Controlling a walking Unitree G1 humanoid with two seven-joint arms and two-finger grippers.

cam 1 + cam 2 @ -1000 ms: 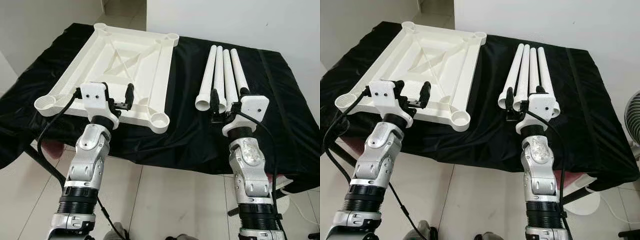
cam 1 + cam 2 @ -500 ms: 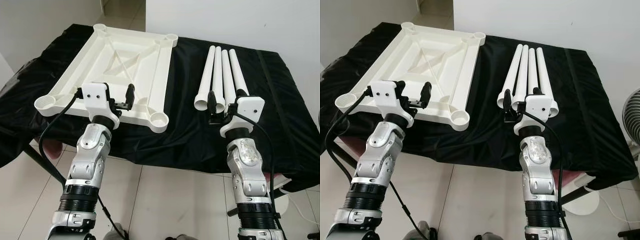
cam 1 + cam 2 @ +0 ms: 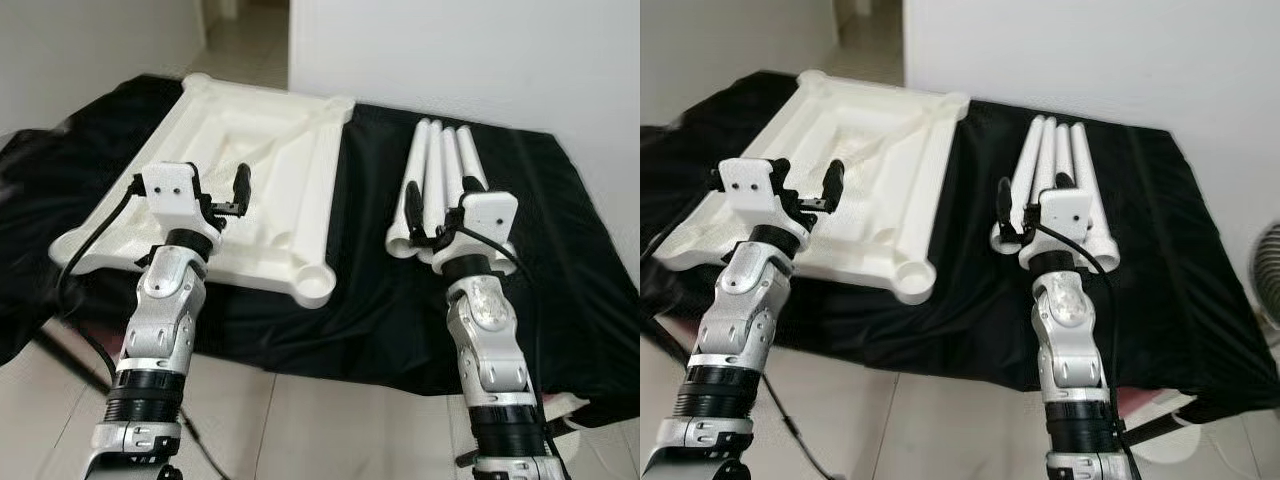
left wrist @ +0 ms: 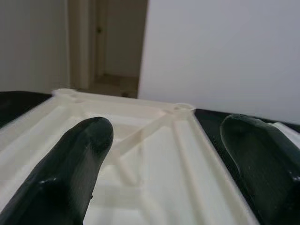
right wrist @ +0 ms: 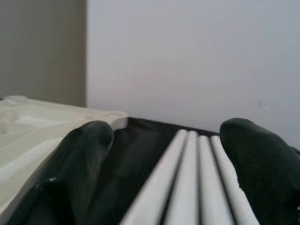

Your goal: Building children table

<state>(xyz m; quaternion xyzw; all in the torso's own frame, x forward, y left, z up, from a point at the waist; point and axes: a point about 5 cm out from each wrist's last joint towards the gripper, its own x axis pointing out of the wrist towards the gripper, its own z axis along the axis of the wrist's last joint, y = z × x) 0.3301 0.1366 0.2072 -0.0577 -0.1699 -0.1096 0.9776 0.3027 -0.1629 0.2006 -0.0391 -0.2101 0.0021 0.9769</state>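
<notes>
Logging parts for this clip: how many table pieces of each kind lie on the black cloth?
White plastic tabletop, lying underside up: 1
White plastic tube legs, side by side: 4
Total: 5 pieces, all on the black cloth.

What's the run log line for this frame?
left hand: open over tabletop | right hand: open at legs | nothing held

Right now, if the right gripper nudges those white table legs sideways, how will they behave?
The white table legs are round tubes lying loose on the black cloth, so they would likely roll apart. They look hollow at the near ends, probably light and stiff. The open right gripper hovers over them.
</notes>
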